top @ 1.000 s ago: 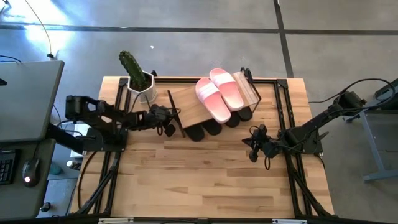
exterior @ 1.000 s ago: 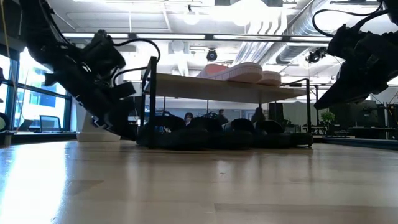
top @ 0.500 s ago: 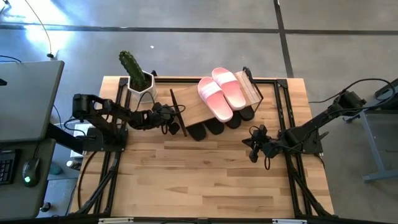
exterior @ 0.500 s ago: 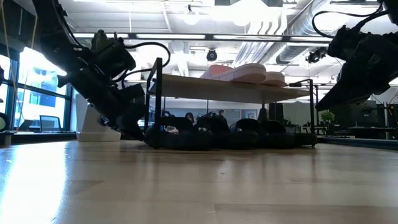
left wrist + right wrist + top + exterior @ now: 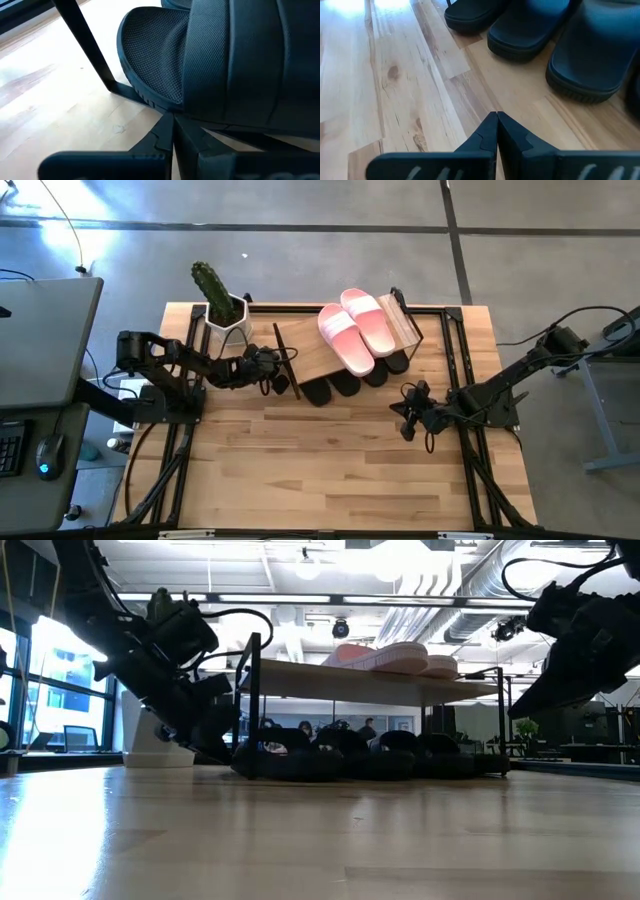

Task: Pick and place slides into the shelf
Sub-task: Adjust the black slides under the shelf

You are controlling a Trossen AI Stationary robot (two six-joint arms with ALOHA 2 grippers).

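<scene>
- Handling, judged: the slides look like light moulded foam, with a flexible wide strap and a stiffer sole. No fragility is expected. The mesh-textured footbed seen in the left wrist view should give some grip.
- Best hold, judged: a pinch across the strap arch or on the sole's side edge. The rounded toe is a poor spot and likely to slip out.
- Pink slides [image 5: 355,328]: two are counted, one pair, lying side by side on the shelf [image 5: 306,352] plank top, toward its right end.
- Black slides [image 5: 345,386]: four are counted, two pairs, in a row under the plank on the tabletop [image 5: 330,470], with toes poking out past the shelf's front edge.
- One shelf is counted, at the tabletop's far edge, skewed to it. One potted cactus [image 5: 218,302] stands at the far left corner.
- Left gripper [image 5: 277,379]: it is low at the shelf's left end, just beside the leftmost black slide [image 5: 210,60]. Fingers are pressed together and nothing is held.
- Right gripper [image 5: 409,418]: it is above the tabletop, near the right edge and in front of the shelf. Fingers are closed together and empty, facing the black toes.
- All six slides are judged already on or under the shelf.
</scene>
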